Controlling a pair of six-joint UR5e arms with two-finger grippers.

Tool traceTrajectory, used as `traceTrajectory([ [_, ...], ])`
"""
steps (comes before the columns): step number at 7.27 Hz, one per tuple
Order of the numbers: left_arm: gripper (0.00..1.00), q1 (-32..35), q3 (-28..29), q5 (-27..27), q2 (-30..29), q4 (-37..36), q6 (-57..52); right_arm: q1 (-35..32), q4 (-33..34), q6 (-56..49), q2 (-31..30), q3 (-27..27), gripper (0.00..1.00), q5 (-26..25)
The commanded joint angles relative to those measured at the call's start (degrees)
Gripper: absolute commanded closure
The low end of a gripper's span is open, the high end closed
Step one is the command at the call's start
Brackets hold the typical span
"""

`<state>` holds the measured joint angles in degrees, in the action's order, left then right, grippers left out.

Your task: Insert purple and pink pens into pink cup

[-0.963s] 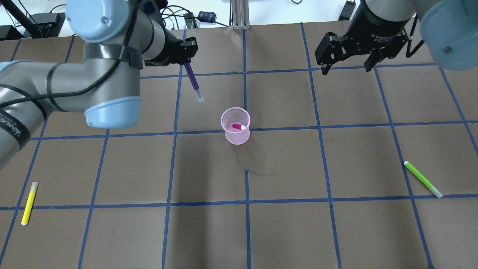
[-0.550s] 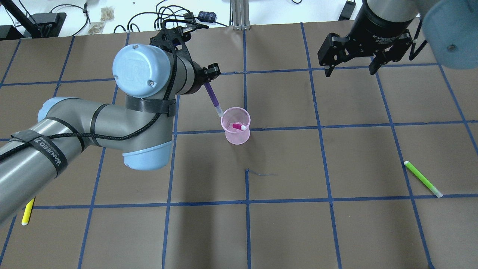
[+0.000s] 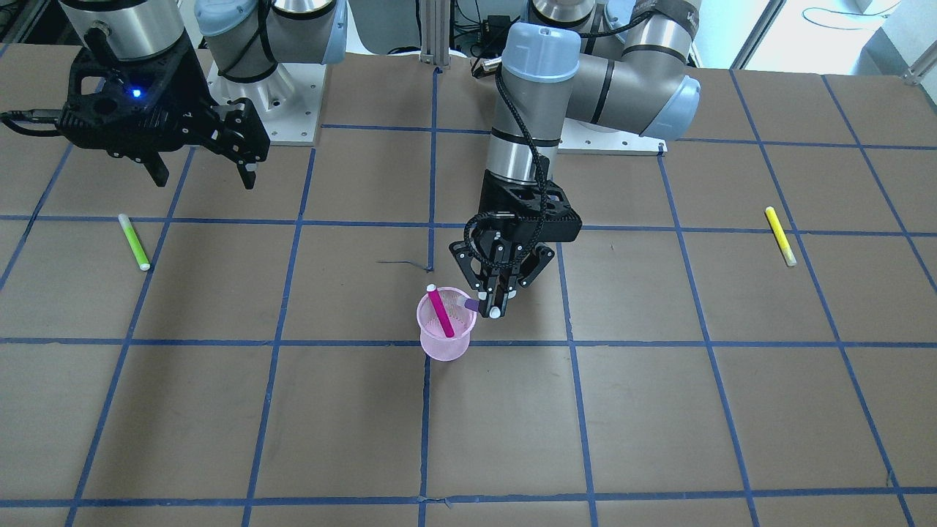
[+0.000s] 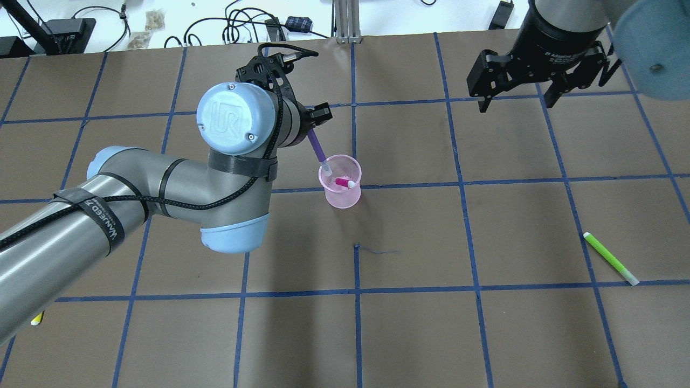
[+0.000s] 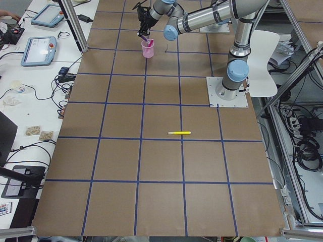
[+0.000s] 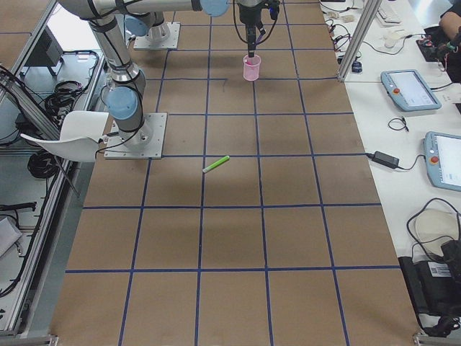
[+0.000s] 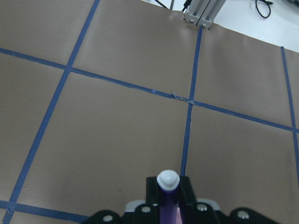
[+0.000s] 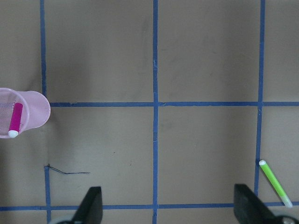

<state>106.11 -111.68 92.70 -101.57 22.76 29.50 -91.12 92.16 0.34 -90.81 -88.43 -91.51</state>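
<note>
While pink pen (image 4: 343,183) sits in the pink cup (image 4: 343,198), I've got left gripper (image 3: 496,304) clamped on purple pen (image 4: 317,148) w/ tip at cup's 10 o'clock rim. Nxt: shift inward, lower, release. Right gripper (image 4: 516,105) wide open, empty.

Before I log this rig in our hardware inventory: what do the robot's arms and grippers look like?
Both arms, left arm and right arm, are silver-grey tubes with pale blue joint caps; one cap carries a UR logo. A black braided cable is strapped along the left arm with black bands. The left gripper and right gripper are black, open-framed, two-fingered.
</note>
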Motion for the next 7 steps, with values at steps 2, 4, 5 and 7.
traceTrajectory([
  [2, 1.0, 0.9, 0.0, 0.1, -2.3, -2.3, -0.1, -0.4, 0.0, -0.2, 0.0, -0.3, 0.0, 0.0],
  [4, 1.0, 1.9, -0.2, 0.2, -3.3, -3.5, 0.2, -0.5, -0.1, -0.2, -0.1, -0.4, 0.0, 0.2],
  [5, 1.0, 2.0, -0.6, 0.2, -3.3, -3.5, 0.1, -1.0, 0.0, 0.0, 0.2, -0.5, 0.0, 0.2],
  [7, 1.0, 2.0, -0.6, 0.3, -3.6, -3.5, -0.1, -1.2, 0.8, 0.4, 0.5, -0.5, 0.0, 3.7],
])
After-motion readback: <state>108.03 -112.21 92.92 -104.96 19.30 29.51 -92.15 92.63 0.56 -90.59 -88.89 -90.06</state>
